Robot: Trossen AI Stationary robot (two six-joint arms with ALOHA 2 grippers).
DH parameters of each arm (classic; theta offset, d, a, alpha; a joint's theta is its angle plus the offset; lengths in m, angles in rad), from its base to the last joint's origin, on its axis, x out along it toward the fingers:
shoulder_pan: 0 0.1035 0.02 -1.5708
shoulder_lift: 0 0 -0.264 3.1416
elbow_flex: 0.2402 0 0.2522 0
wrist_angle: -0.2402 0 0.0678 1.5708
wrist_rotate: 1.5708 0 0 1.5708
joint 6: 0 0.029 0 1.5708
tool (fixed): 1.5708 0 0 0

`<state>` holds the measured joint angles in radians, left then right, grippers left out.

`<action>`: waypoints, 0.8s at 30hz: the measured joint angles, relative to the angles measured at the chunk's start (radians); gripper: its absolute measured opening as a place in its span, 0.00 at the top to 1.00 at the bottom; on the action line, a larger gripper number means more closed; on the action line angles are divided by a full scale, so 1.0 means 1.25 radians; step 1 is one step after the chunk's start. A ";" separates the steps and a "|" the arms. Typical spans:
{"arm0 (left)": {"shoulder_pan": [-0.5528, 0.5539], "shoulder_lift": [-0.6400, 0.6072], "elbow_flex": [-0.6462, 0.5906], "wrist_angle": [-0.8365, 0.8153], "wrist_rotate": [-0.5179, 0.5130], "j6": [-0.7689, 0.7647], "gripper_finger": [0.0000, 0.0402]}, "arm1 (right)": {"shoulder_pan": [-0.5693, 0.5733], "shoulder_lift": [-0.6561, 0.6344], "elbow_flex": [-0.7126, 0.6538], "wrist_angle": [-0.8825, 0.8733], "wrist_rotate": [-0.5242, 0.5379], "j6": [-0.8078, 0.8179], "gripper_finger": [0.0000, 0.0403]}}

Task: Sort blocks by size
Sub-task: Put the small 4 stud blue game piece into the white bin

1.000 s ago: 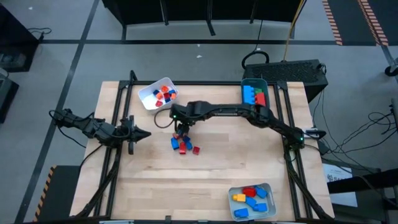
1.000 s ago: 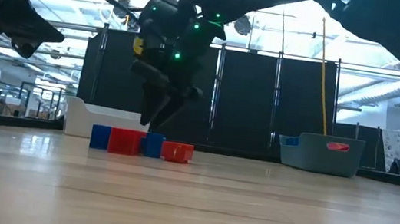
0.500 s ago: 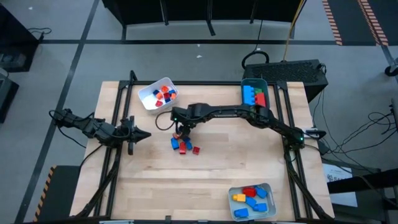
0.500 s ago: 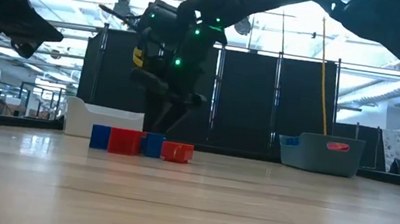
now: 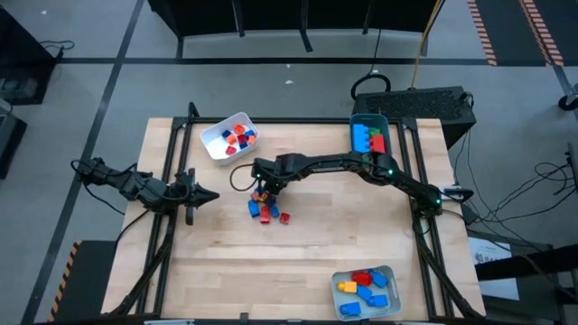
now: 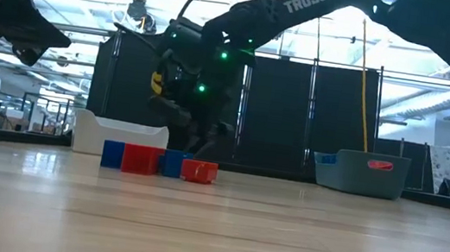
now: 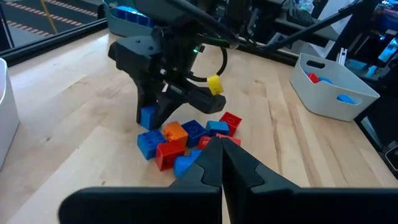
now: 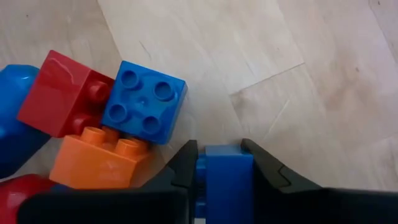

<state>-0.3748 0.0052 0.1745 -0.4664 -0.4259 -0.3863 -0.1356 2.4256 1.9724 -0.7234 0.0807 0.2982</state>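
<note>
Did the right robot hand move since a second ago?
Yes. In the high view the right gripper has dropped onto the pile's edge, its fingers now closed on a blue block.

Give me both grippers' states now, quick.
Left gripper: shut, empty, waiting at the table's left side.
Right gripper: shut on a small blue block at the pile.

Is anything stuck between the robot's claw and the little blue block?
No. The right gripper has its fingers closed right against the small blue block, with nothing between. The pile's other blocks sit just beside it.
</note>
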 joint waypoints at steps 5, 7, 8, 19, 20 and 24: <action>0.000 0.000 0.000 0.000 0.000 0.000 1.00 | -0.001 0.001 0.002 0.008 0.000 -0.003 0.84; 0.000 0.000 0.000 0.000 0.000 0.001 1.00 | -0.003 0.005 0.024 0.002 0.006 -0.006 0.84; 0.000 0.000 0.000 0.000 0.000 0.001 1.00 | -0.005 0.009 0.038 0.020 0.015 -0.007 0.84; 0.000 0.001 0.000 -0.015 0.000 0.004 1.00 | -0.054 0.008 0.104 0.456 0.130 -0.036 0.84; 0.000 0.001 0.000 -0.020 0.000 0.005 1.00 | -0.059 0.008 0.104 0.488 0.152 -0.038 0.84; 0.000 0.001 0.000 -0.020 0.000 0.005 1.00 | -0.085 0.006 0.104 0.558 0.206 -0.012 0.84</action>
<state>-0.3748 0.0063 0.1745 -0.4911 -0.4263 -0.3798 -0.2424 2.4329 2.1025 -0.0258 0.3379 0.2827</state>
